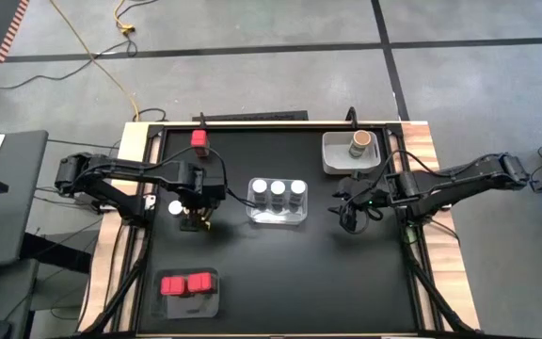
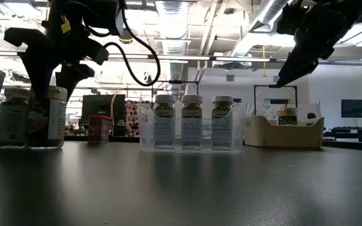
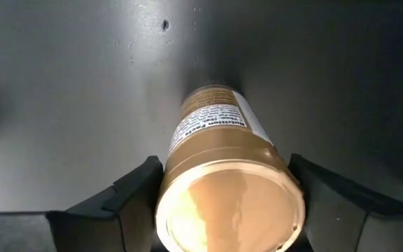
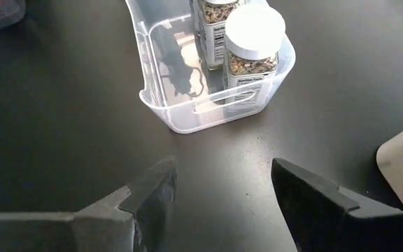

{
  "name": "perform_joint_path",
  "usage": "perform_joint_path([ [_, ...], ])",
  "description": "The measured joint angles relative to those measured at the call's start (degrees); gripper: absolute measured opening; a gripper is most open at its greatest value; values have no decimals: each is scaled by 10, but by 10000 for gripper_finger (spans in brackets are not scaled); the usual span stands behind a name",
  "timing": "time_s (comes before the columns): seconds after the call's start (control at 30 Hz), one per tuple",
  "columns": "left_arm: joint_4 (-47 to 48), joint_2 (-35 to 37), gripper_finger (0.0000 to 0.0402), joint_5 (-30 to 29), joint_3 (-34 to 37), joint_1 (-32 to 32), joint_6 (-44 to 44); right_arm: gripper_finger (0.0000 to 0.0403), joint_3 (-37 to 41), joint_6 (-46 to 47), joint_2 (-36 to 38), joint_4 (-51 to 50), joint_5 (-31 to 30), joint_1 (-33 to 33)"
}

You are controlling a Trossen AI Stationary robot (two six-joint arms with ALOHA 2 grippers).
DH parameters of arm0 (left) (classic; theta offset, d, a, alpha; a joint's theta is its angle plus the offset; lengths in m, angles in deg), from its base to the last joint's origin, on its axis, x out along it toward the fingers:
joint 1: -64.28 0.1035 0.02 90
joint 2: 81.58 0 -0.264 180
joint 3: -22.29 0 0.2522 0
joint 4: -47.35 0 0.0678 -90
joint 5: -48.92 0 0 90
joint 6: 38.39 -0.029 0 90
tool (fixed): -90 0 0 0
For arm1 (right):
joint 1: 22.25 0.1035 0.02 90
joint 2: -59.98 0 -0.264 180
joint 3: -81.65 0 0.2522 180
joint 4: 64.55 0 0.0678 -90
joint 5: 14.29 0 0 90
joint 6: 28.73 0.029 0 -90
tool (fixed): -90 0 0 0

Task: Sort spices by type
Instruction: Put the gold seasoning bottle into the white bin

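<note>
You have four clear jars with white lids: three stand in the clear tray (image 1: pixel 278 218) at the middle, and one white-lidded jar (image 1: pixel 174 207) stands alone on the counter (image 1: pixel 299 282). You have three red boxes: two in the near-left tray (image 1: pixel 188 301) and one red box (image 1: pixel 199 139) by itself at the far edge. You have two tan-brown jars: one tan jar (image 1: pixel 357 143) in the grey tray (image 1: pixel 332 155), and one brown jar (image 3: pixel 219 175) between the left arm's fingers (image 3: pixel 128 203).

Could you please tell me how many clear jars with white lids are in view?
4. Three jars stand in a row in the clear tray at the table's centre; the fourth jar stands loose on the table, left of the tray. None appears hidden.
</note>
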Motion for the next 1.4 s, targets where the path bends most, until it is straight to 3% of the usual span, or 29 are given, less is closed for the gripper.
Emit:
perform_joint_path([
  [0.23,8,0,267,-25,-52,0,34,262,0,0,0,-11,0,0],
  [0.57,37,-24,267,-48,-277,43,84,262,0,39,0,-13,0,1],
  [0.8,93,-161,267,-51,-511,84,64,262,0,53,0,-13,0,1],
  [1.07,197,-360,267,-48,-759,34,73,262,0,47,0,-66,0,4],
  [1.23,173,-388,272,-10,-733,-14,100,262,0,90,0,-99,-1,3],
  [1.4,153,-387,273,-10,-731,-55,130,262,0,106,0,-121,-2,3],
])
